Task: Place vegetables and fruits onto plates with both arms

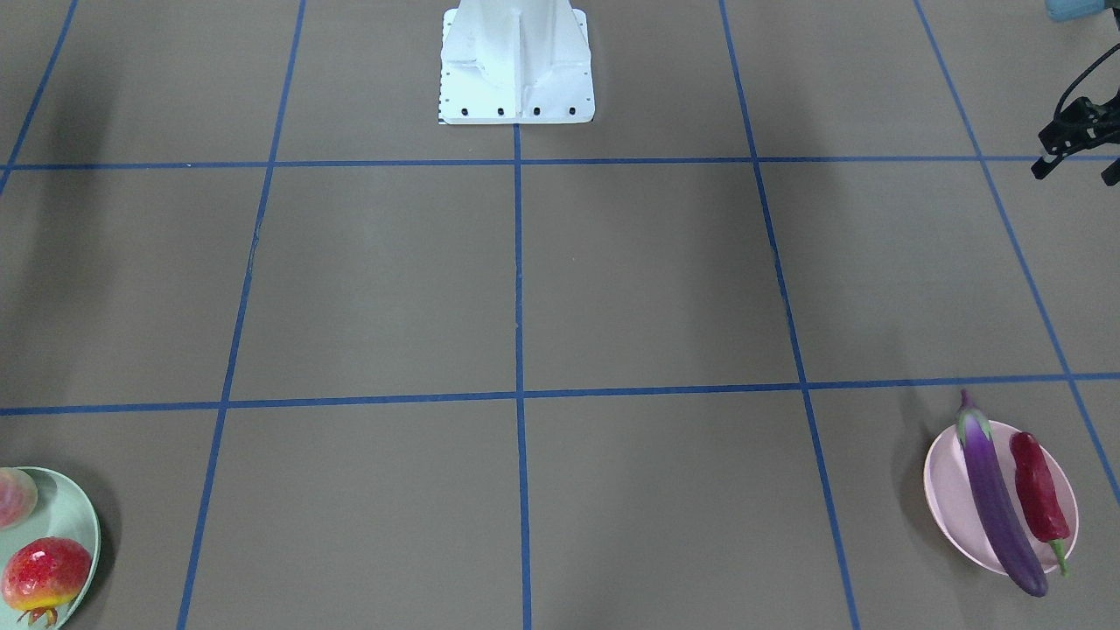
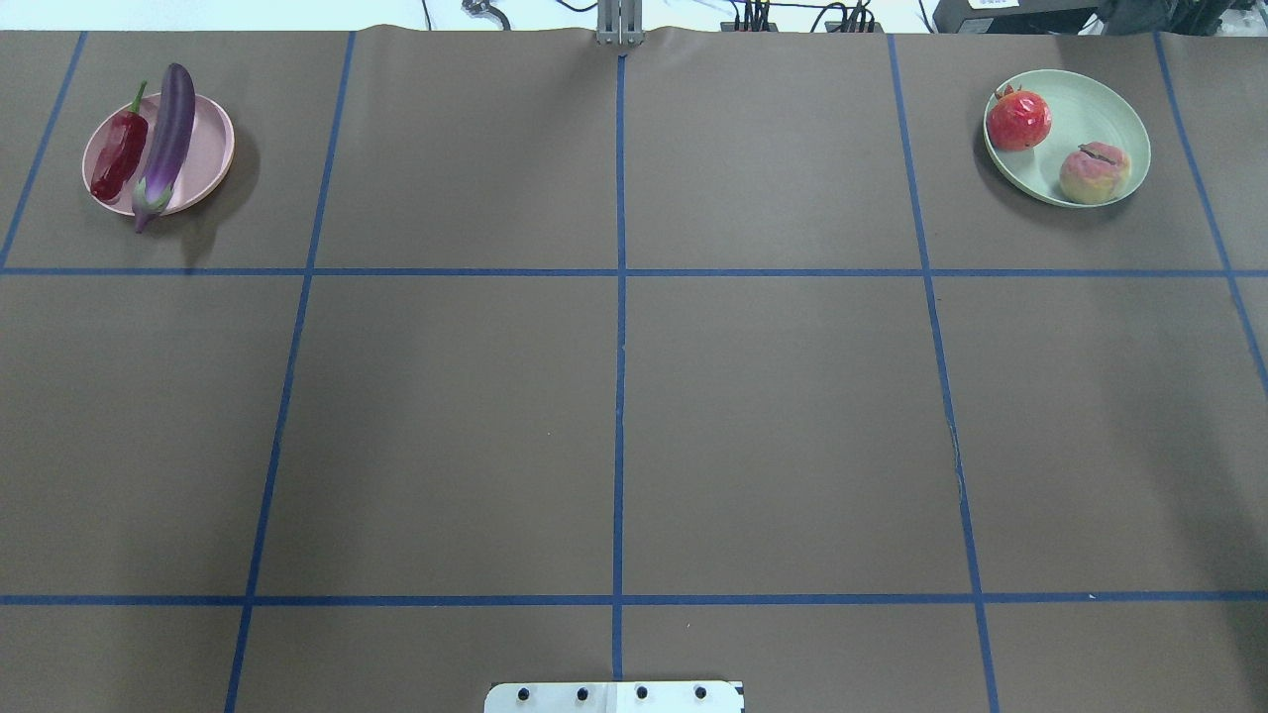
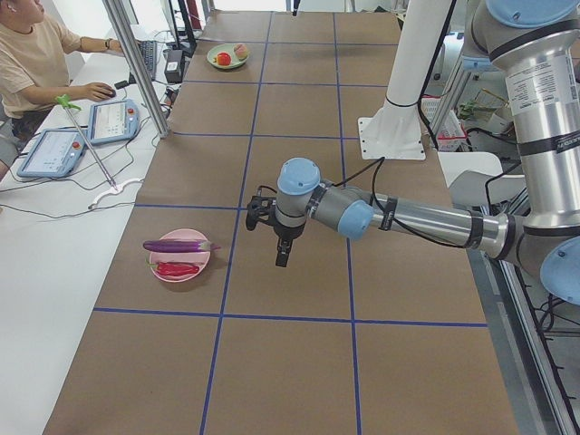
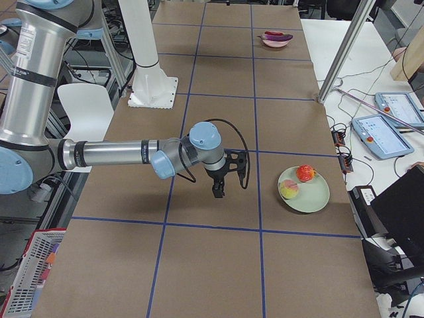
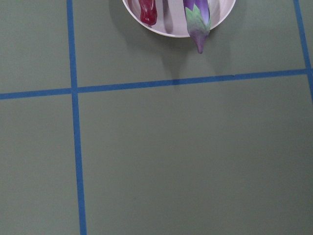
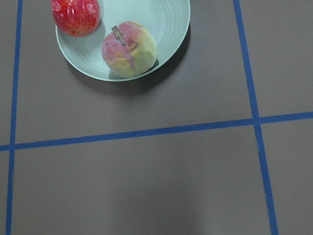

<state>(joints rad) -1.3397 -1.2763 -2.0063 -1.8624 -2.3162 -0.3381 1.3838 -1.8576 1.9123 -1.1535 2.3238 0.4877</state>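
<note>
The purple eggplant and the red chili pepper lie side by side on the pink plate at the far left. The pomegranate-like fruit and the peach sit on the mint green plate at the far right. My left gripper shows at the front view's right edge, fingers apart, empty, above the table and short of the pink plate. My right gripper hangs above the table beside the green plate; it is open.
The white base block stands at the robot's edge of the brown table with blue tape lines. An operator sits beyond the far edge with tablets and a metal post nearby.
</note>
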